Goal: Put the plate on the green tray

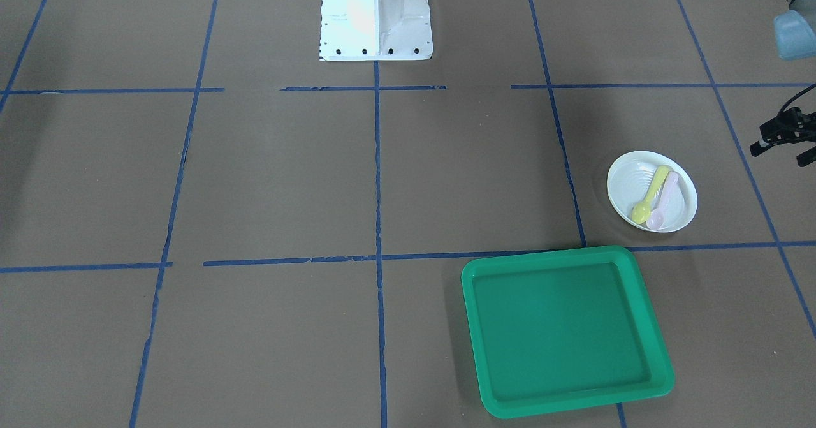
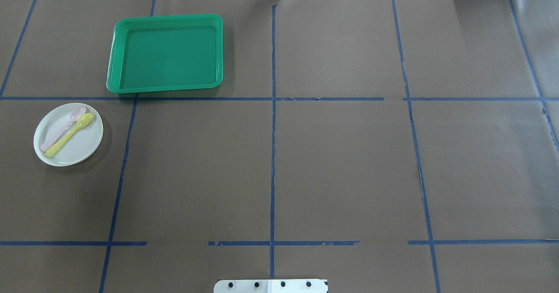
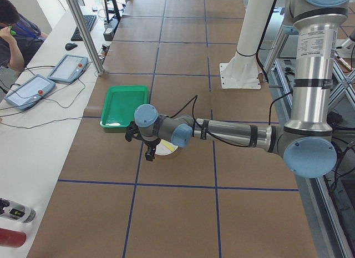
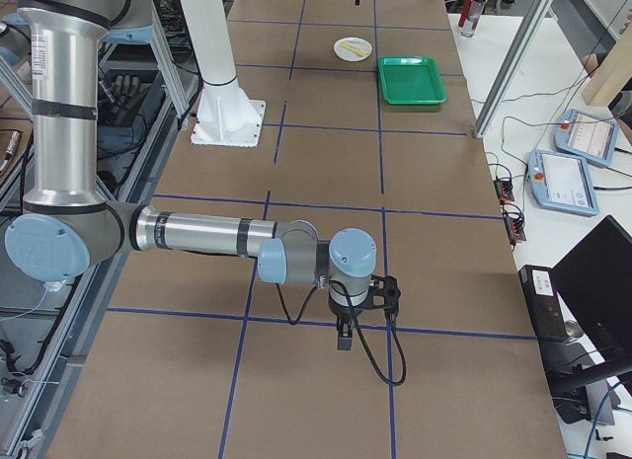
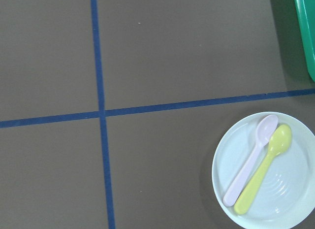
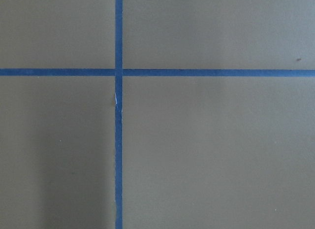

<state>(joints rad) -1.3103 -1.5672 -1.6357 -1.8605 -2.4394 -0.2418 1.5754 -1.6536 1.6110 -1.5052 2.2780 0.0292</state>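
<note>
Tape lines on the brown counter (image 2: 305, 162) fill the right wrist view. The right tool (image 4: 344, 333) hangs over a tape crossing, well apart from everything; it likely has no part in this job. It shows only in the right side view, and its fingers are apart.

On the robot's left side, the left tool (image 1: 781, 142) hovers above the counter just beside the plate (image 2: 83, 146), probably lining up on the rim. In the left wrist view the plate sits at about 4 o'clock. The front view cuts the tool off at its edge, and the wrist view shows no fingers, but it is open too.

The plate rests flat on the counter, not yet on the tray (image 2: 166, 55). A yellow spoon (image 2: 70, 134) and a pink spoon (image 2: 61, 130) lie side by side in it, touching, so any lift should stay level.

From the plate the tray lies toward 2 o'clock in the overhead view, near but apart. Its raised rim means the plate must go up and over.

In the left side view the arm hides most of the plate. The left wrist view catches only an edge of the tray.
</note>
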